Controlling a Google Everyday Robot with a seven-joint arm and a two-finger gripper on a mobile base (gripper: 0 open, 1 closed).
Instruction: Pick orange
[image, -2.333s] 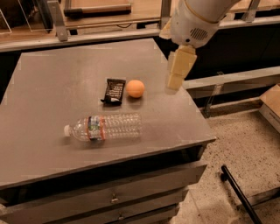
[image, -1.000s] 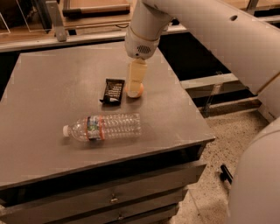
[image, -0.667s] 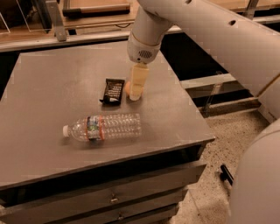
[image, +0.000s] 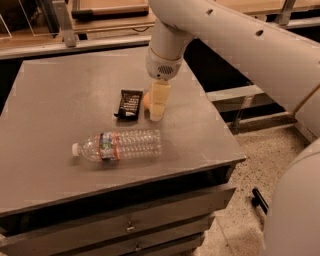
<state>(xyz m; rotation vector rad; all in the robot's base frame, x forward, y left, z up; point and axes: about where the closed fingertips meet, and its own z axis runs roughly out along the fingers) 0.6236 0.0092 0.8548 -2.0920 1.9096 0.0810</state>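
Note:
The orange sits on the grey table, just right of a dark snack bar. Only a sliver of its left side shows. My gripper hangs from the white arm straight down at the orange, its cream tip just above the table surface and covering most of the fruit. The orange is not held yet.
A clear plastic bottle lies on its side in front of the snack bar. The table's right edge drops to a speckled floor. Shelving runs along the back. Drawers sit under the tabletop.
The gripper moved left from beside the orange to over it and came down. The orange, fully visible at first, is now mostly covered. The bar and bottle have not moved.

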